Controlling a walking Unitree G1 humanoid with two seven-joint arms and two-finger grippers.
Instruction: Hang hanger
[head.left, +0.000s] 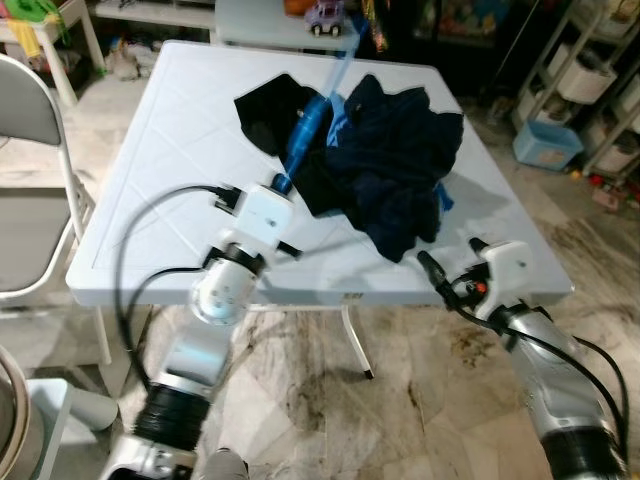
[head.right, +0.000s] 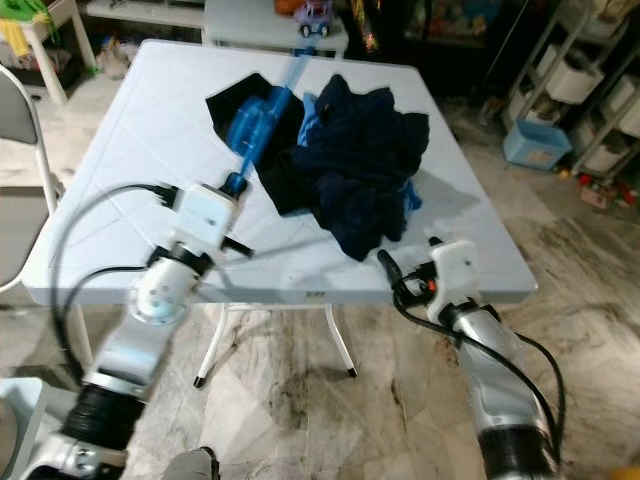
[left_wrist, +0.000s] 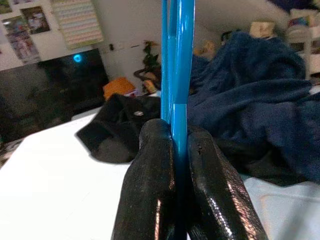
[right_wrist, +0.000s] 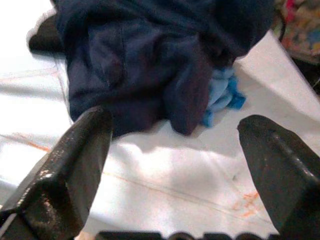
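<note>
Hanger (head.left: 312, 118): blue plastic, blurred in both eye views, standing up over the white bench (head.left: 160, 150). We are finding the left gripper (left_wrist: 176, 150) with its jaws pressed together on the hanger's lower end, pinching it above the bench's middle. The hanger is rising past a heap of dark navy clothes (head.left: 395, 165), with a black garment (head.left: 265, 110) lying just beside it. We are noting a light blue cloth (right_wrist: 222, 97) poking out from under the heap. The right gripper (right_wrist: 175, 150) is hovering near the bench's front right edge, jaws spread wide, holding nothing and pointing toward the heap.
</note>
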